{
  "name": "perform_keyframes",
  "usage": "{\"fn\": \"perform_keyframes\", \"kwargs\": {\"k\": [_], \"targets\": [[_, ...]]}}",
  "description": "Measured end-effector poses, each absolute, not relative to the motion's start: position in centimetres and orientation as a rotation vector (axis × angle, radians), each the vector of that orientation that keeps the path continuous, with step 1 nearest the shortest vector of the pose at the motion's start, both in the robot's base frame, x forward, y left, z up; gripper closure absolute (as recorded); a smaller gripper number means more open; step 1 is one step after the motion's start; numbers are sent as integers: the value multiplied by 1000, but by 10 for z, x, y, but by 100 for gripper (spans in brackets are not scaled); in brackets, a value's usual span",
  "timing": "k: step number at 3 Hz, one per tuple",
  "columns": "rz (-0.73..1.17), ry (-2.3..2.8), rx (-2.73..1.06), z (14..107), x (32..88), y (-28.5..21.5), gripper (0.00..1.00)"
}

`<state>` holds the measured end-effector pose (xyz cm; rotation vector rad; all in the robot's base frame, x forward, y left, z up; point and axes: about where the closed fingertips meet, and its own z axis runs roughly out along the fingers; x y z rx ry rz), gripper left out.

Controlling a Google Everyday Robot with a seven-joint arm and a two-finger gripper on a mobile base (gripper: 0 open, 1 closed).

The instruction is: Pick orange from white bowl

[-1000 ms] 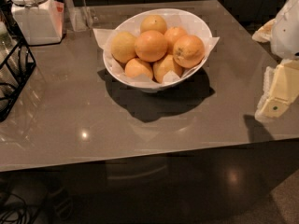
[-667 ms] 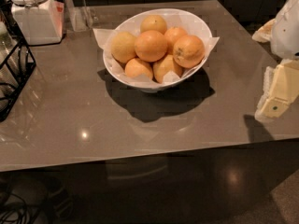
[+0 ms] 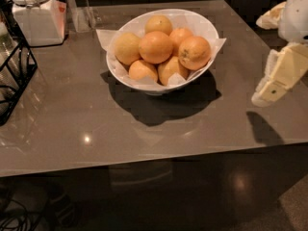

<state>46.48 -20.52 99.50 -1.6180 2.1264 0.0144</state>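
The white bowl (image 3: 139, 84), lined with white paper, stands at the back middle of the grey table. It holds several oranges. The orange (image 3: 194, 52) with a small dark stem speck lies at the right side of the pile, against the rim. An equally large deep-orange one (image 3: 155, 47) without a speck lies in the middle. Paler ones lie around them. My gripper (image 3: 263, 94), cream-coloured, hangs above the table's right edge, to the right of the bowl and well apart from it. It holds nothing.
A white lidded jar (image 3: 36, 13) stands at the back left, with a clear glass piece (image 3: 83, 11) beside it. A black wire rack (image 3: 14, 73) is at the left edge. The table's front edge (image 3: 154, 160) runs below the bowl, with dark floor beyond.
My gripper has moved a little up and left, toward the bowl. The bowl and the oranges have not moved.
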Motion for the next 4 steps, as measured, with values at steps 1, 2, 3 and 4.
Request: {"fn": "perform_keyframes", "kwargs": {"k": [1,2,3,4], "targets": [[93,2032,-1633,1013,498,-177,0],[164,1963,-1656,1024,530,-145,0],[159,1947,-1653,1030,533,-142,0],[170,1965,-1604,1025,535,-146,0]]}}
